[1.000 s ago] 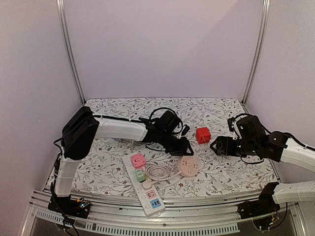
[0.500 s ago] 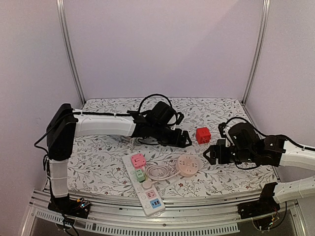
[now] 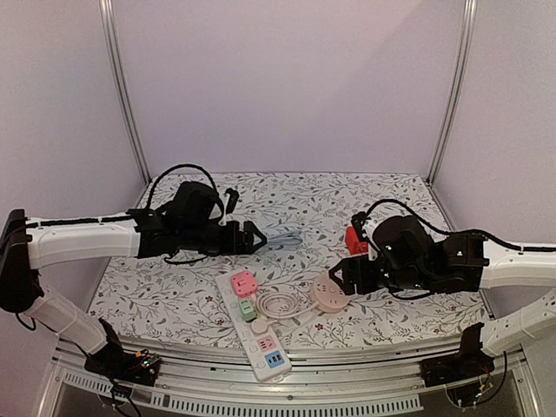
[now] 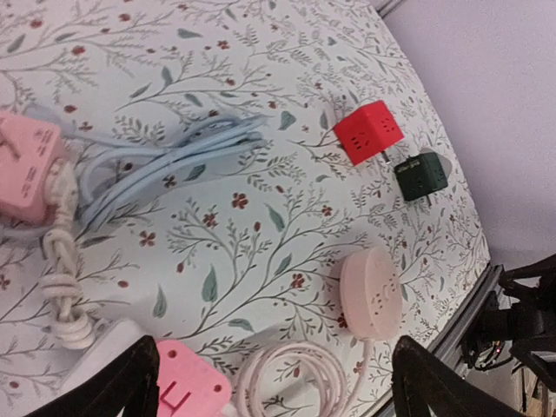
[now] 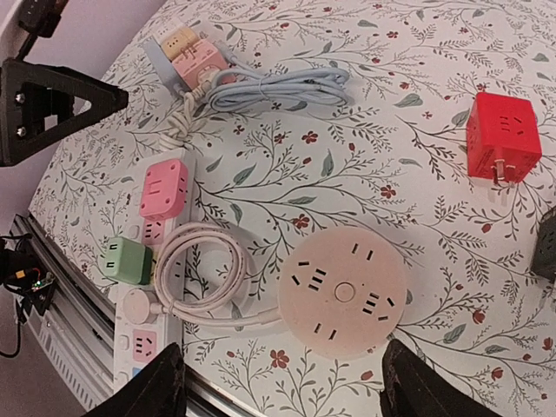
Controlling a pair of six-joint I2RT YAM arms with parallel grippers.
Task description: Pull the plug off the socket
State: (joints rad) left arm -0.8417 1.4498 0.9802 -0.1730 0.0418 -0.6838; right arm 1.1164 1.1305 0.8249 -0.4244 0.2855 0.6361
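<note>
Pink cube plug [image 5: 163, 188] sits in the white power strip [image 5: 143, 343] near the table's front edge. A green cube plug [image 5: 127, 261] is just beside it, and a white round plug [image 5: 136, 306] comes after that, its cord looped over to the round pink socket [image 5: 343, 291]. Whatever is printed on the strip and the cubes is too small for me to read; I make out only slot openings.

My right gripper [image 5: 280, 347] has its jaws wide and holds nothing. It hangs over the round pink socket, which shows between my two fingers, and I cannot tell whether they touch it. My left gripper [image 4: 276, 356] is spread wide too, empty, above the flowered cloth [image 4: 261, 78] near a bundle of pale blue cable [image 4: 165, 165]. A red cube [image 5: 504, 139] and a dark green cube [image 4: 420, 174] lie loose, close together, toward the far right.
</note>
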